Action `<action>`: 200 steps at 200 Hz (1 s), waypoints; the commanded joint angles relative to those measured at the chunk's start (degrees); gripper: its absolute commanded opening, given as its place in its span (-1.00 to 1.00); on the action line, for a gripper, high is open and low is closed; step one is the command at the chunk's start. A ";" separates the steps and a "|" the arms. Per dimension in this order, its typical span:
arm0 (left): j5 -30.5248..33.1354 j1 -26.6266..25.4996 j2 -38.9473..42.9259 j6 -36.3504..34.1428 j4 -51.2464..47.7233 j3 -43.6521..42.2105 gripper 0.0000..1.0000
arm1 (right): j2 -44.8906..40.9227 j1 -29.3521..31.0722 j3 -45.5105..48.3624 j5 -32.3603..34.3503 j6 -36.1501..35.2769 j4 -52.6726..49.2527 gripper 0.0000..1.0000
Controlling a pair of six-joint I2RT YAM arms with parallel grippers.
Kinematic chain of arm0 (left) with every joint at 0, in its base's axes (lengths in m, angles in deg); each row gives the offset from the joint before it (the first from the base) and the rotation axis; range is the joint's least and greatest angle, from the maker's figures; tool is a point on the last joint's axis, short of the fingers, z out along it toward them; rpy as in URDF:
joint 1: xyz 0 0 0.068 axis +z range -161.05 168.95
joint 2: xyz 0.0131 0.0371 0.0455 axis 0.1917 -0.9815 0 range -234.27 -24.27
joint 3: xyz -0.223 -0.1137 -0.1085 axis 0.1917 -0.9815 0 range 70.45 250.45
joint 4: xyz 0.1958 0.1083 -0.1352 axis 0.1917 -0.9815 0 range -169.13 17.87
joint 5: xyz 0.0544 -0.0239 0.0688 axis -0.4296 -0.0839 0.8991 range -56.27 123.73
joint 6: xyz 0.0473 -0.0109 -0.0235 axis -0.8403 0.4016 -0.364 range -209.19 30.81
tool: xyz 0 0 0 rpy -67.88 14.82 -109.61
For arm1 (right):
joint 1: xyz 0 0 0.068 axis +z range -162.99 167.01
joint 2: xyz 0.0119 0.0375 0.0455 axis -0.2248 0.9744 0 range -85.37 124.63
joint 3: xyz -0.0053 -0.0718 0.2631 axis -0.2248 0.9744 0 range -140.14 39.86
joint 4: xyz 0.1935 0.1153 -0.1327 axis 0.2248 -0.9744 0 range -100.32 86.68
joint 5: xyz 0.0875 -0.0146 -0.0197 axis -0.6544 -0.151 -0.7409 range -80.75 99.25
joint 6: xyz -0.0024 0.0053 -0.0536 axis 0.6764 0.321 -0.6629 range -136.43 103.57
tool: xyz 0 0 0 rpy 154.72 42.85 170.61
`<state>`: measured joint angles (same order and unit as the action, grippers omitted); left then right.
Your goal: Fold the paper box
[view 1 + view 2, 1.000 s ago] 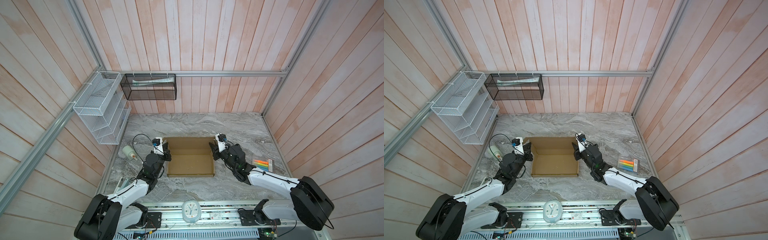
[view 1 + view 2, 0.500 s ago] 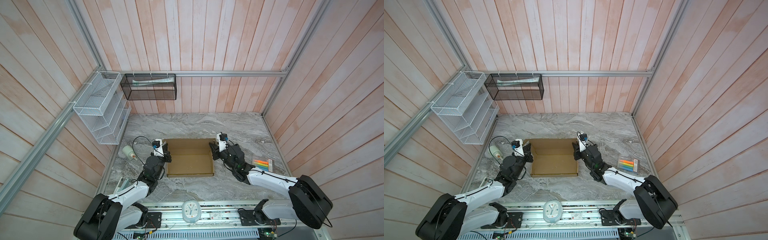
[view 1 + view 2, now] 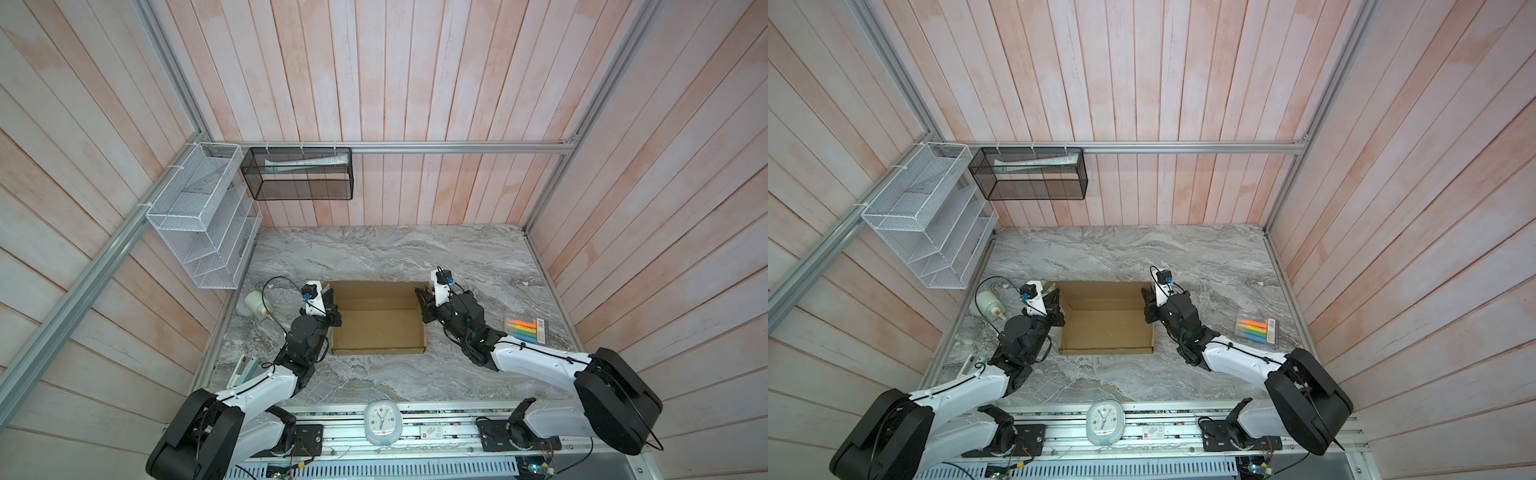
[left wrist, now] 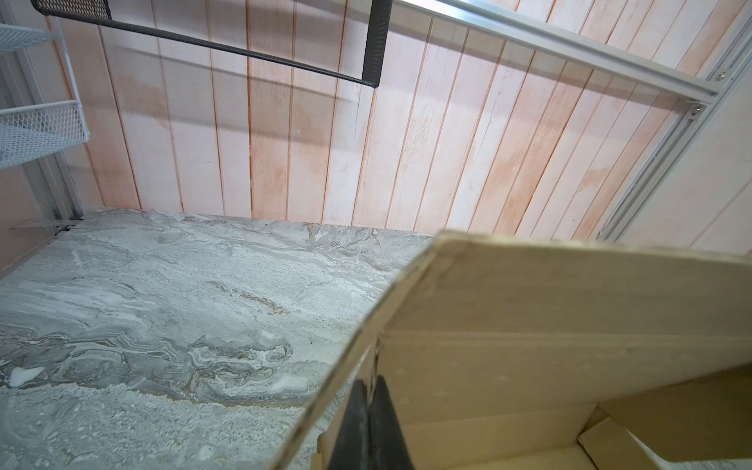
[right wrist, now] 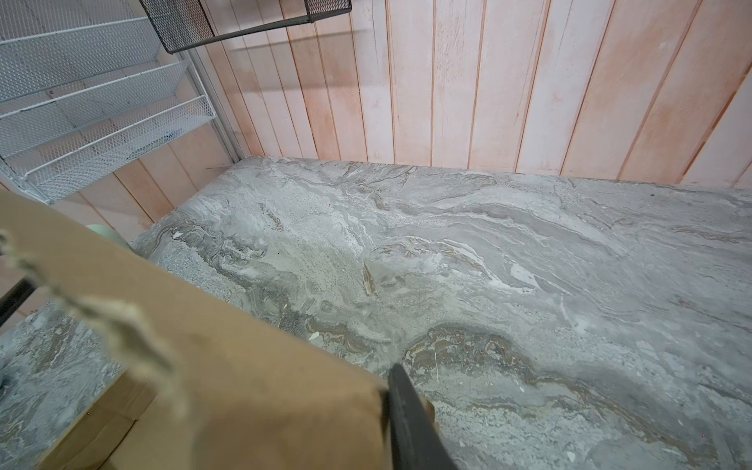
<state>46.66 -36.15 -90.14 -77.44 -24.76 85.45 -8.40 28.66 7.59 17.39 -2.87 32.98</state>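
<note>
The paper box [image 3: 378, 328] sits open as a shallow tray in the middle of the marble table [image 3: 374, 253], walls standing. My left gripper [image 3: 331, 300] is at the box's 10 o'clock corner, its fingers [image 4: 358, 419] pressed together just beside the left wall. My right gripper [image 3: 423, 299] is at the 2 o'clock corner. One finger [image 5: 407, 423] lies against the outside of the right wall and the other is hidden behind cardboard, so I cannot tell whether it is clamped. A pack of highlighters [image 3: 524, 330] lies at the box's 3 o'clock, and a white bottle [image 3: 255, 304] at its 9 o'clock.
</note>
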 commanded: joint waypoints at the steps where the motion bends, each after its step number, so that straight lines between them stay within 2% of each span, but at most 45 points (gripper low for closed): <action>1: -1.50 -0.87 0.18 1.09 -1.13 -1.45 -1.00 | 0.46 1.33 0.91 -1.19 1.02 -1.04 -0.46; 200: 0.65 -2.58 1.19 3.52 -0.16 -5.22 -1.00 | 1.95 3.26 3.22 -1.05 4.04 1.34 -0.40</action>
<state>49.08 -37.66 -88.96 -74.99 -21.50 81.91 -7.86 30.51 9.89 18.42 -0.03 34.46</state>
